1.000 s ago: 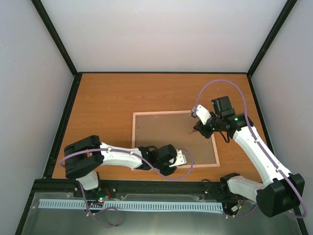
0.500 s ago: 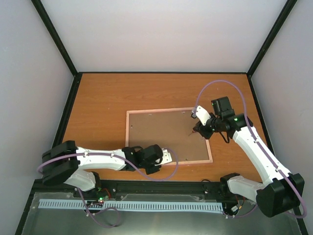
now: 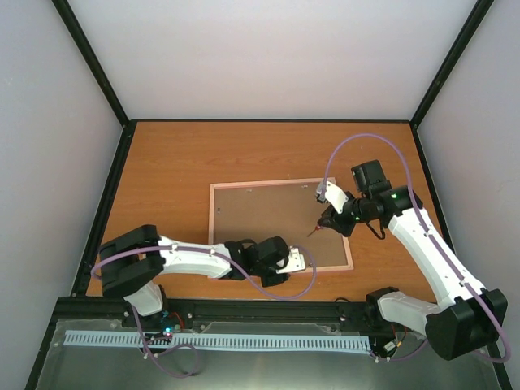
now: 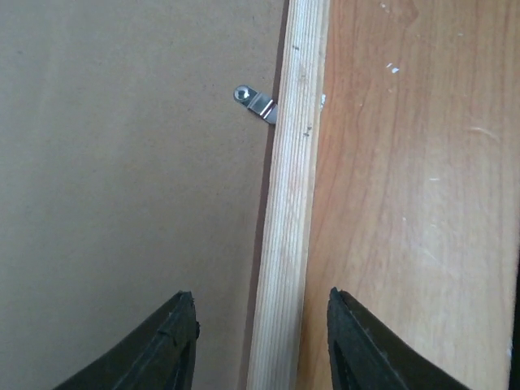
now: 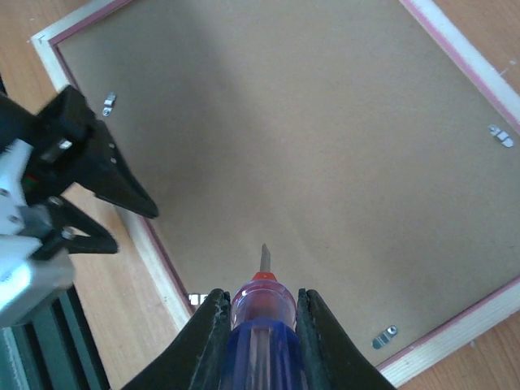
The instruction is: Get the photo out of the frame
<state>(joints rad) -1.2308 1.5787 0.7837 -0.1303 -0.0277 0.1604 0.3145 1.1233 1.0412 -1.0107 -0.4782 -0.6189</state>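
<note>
The frame (image 3: 244, 188) lies face down on the table, its brown board back (image 5: 309, 146) upward inside a pink-and-wood border. The photo is hidden under the board. My left gripper (image 3: 297, 263) is at the frame's near edge and stands open. Its fingers (image 4: 175, 345) straddle the wooden edge strip (image 4: 292, 203) without touching it. My right gripper (image 3: 327, 219) hovers over the board's right part, shut on a purple-handled screwdriver (image 5: 262, 341) whose tip points at the board. In the right wrist view the left gripper (image 5: 134, 229) shows at the frame's edge.
Small metal tabs hold the board down: one tab (image 4: 258, 103) lies ahead of the left fingers, and other tabs (image 5: 501, 136) (image 5: 384, 335) (image 5: 108, 103) sit along the border. Orange wooden table (image 3: 179, 154) surrounds the frame, with black rails at its sides.
The frame slid left across the table with the left gripper shut on its near edge. That gripper has now opened and let go. The right gripper shifted slightly with the screwdriver.
</note>
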